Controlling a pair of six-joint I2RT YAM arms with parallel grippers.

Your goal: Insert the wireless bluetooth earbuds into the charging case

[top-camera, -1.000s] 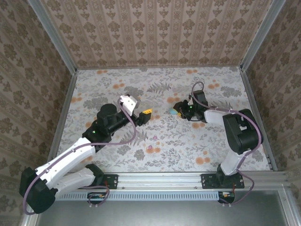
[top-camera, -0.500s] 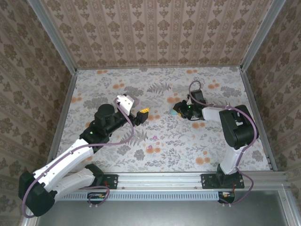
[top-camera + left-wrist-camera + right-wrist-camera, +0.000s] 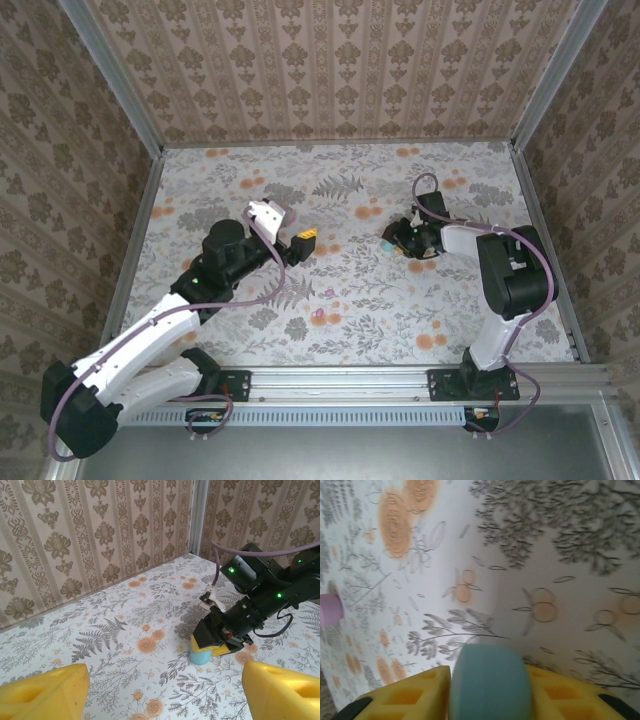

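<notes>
Tho blurry, 1 cyan bud (image 3: 487,682), 1 pink bud (image 3: 329,609)

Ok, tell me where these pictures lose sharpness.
Right wrist: the floral printed cloth is smeared, the pale cyan rounded plastic piece soft-edged. Left wrist: the near yellow wedge-shaped fingertips slightly soft, the scene beyond sharp. Top external: crisp, evenly lit.

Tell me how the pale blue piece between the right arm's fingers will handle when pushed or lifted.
The blue piece looks smooth and rounded, so it may slip out from between the right fingers. It is small beside them, so probably light and easy to slide on the cloth. Its domed shape shows no denting, so likely stiff.
</notes>
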